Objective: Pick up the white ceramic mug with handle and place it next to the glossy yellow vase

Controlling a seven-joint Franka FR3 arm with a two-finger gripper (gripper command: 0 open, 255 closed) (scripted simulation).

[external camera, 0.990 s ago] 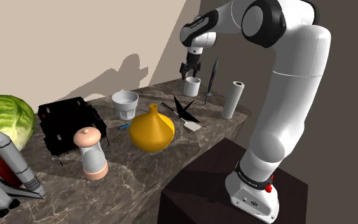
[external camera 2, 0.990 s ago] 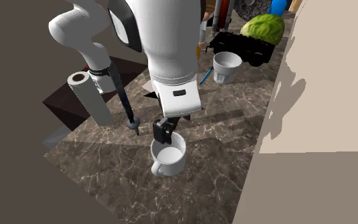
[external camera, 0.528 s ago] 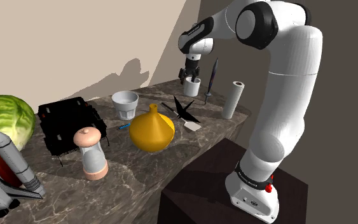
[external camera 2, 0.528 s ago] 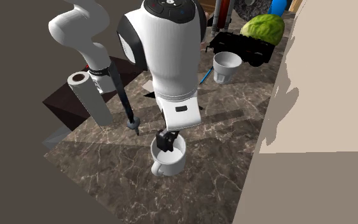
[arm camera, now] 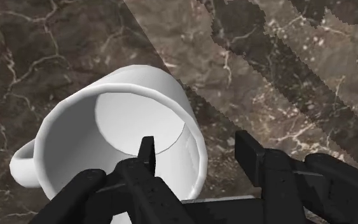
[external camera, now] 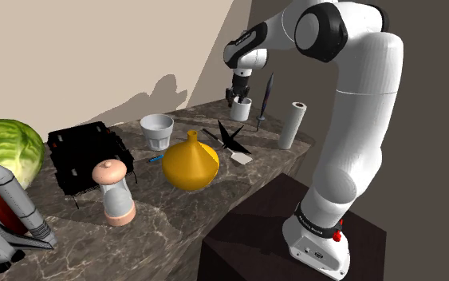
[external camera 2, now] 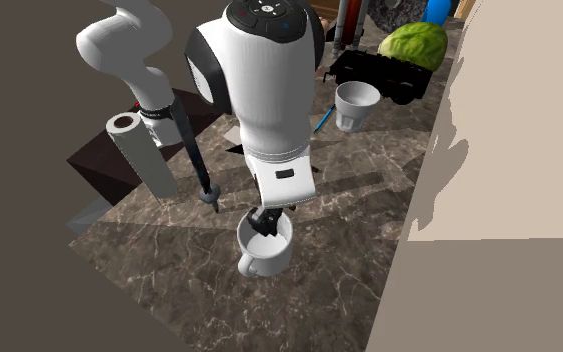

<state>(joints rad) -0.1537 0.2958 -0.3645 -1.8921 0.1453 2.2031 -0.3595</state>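
The white mug (arm camera: 117,111) stands upright on the dark marbled counter (external camera: 175,219). It is in the upper middle of the shoulder view, close to the wall corner and well apart from the yellow vase (external camera: 191,162), which sits near that frame's centre. The black gripper (arm camera: 198,153) hangs over the mug with its jaws apart. In the wrist view one finger reaches inside the bowl and the other stands outside, so the mug's wall lies between them, with a gap showing on the outer side. That straddle looks chosen for a pinch on the rim, since the body is probably too wide to be taken whole. The handle (arm camera: 20,167) juts from the side opposite the fingers, so it should not foul the closing. The step in hand seems to be the grasp itself, and closing on the wall is the likely next call. In the second exterior view the mug sits low in the centre of the frame, under the arm's wrist. Between mug and vase lies a black crane-like figure (external camera: 232,134), while a handleless white cup (external camera: 157,130) stands to the vase's left in the shoulder view, so the carry would likely need some height to pass the figure. A thin wall pinched off-centre may let the mug tilt once lifted. No brand, label or writing can be read on the mug, the vase or the arm.
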